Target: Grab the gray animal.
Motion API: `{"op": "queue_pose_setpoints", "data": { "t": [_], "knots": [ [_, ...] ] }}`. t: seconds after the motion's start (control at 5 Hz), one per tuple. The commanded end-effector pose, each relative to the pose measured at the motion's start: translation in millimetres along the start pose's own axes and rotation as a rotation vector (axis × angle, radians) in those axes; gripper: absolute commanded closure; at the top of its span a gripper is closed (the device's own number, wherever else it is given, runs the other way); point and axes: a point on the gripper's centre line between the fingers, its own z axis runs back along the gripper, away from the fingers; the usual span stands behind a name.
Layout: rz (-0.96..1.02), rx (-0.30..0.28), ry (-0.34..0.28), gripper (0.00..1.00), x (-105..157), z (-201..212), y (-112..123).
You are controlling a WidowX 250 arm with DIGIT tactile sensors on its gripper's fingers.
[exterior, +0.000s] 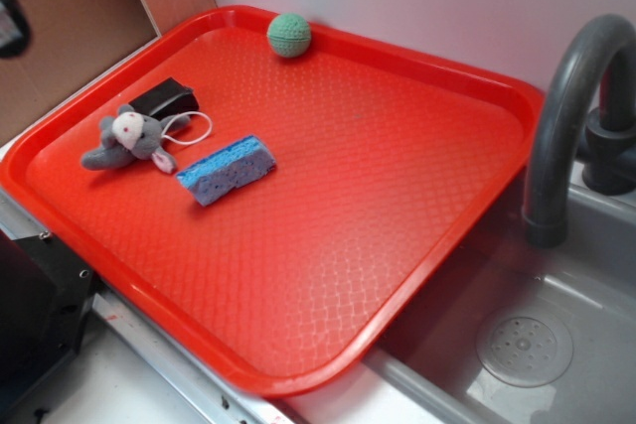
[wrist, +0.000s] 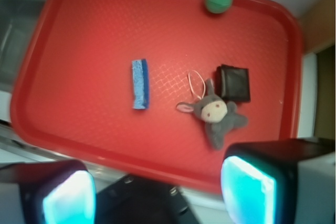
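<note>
Wrist view: gripper fingers apart, above the tray's near edge.
Gray animal: one.
Sponge: one.
Ball: one.
Black block: one.

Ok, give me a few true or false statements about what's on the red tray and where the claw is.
1. The gray animal lies beside the black block. True.
2. The green knitted ball sits in the middle of the red tray. False: it rests against the far rim.
3. The claw is shut on the gray animal. False: it is open, holding nothing.
4. The blue sponge lies on the tray near the animal. True.
5. The animal lies in the sink. False: it lies on the tray.
</note>
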Motion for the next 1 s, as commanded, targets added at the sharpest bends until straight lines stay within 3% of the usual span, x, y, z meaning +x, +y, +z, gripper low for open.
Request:
{"op": "queue_pose_setpoints", "data": {
  "t": [0.0,0.2,0.8],
  "knots": [
    [-0.168,0.094,-0.021,0.0,23,-51,41],
    [-0.242,0.149,0.036,0.0,21,-82,50],
    [-0.265,0.172,0.172,0.0,9,-132,76]
  ]
}}
